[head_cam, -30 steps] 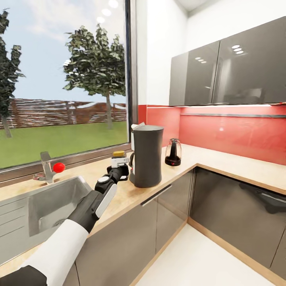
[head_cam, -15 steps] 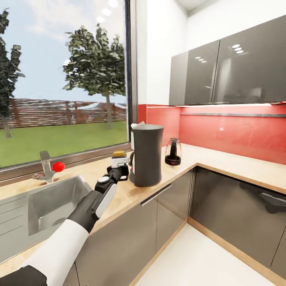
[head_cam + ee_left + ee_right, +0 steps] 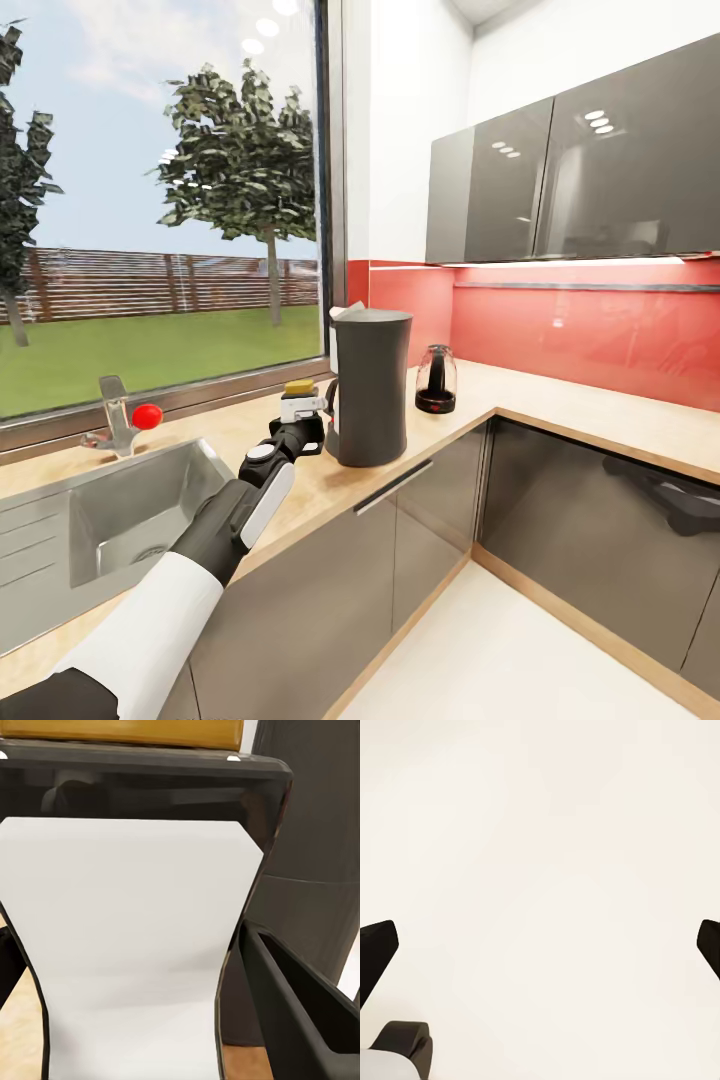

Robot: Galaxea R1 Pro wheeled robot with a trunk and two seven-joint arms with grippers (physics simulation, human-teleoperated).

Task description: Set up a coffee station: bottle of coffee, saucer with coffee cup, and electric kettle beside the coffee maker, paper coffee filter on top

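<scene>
The bottle of coffee [image 3: 302,404], white-labelled with a yellow cap, stands upright on the kitchen countertop [image 3: 560,405], just left of the coffee maker [image 3: 370,392]. My left gripper [image 3: 303,424] is shut on the bottle's lower half. The left wrist view has the bottle [image 3: 135,945] between the two fingers [image 3: 300,1012], with the coffee maker [image 3: 315,870] close behind. A paper coffee filter [image 3: 346,314] lies on the coffee maker's top. The electric kettle [image 3: 436,381] stands to its right. My right gripper [image 3: 540,945] is open over pale floor. The saucer and coffee cup are out of view.
A steel sink [image 3: 130,510] and a faucet with a red knob [image 3: 147,416] sit left of my arm, under the window. The kitchen shelf [image 3: 600,287] runs along the red backsplash below the dark wall cabinets [image 3: 580,170]. The counter turns a corner at the right.
The whole picture has shifted slightly, so the camera moved. My left arm and the bottle hold the same place beside the coffee maker.
</scene>
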